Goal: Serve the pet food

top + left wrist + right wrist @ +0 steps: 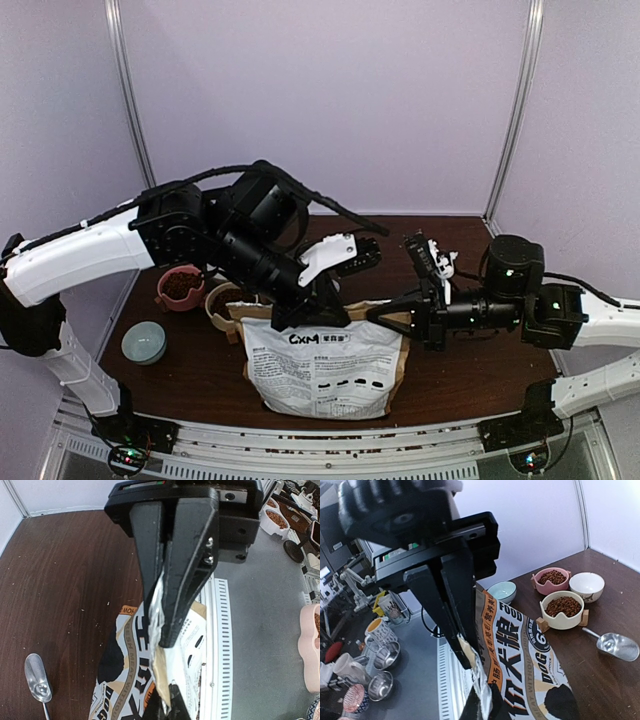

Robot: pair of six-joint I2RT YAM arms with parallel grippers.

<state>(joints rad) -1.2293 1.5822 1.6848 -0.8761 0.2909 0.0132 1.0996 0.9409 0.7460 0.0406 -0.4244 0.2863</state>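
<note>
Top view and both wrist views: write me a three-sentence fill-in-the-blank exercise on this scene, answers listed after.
1. The left claw and right claw are both ____ on the bag's top edge.
2. The cream bowl and pink bowl hold pet food; the white bowl is ____.
3. The metal scoop lies on the table, held by ____ claw.
Answers: shut; empty; neither.

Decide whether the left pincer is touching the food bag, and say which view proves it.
Touching. The left wrist view shows the left pincer shut on the top edge of the food bag, with the crinkled foil squeezed flat inside it.
</note>
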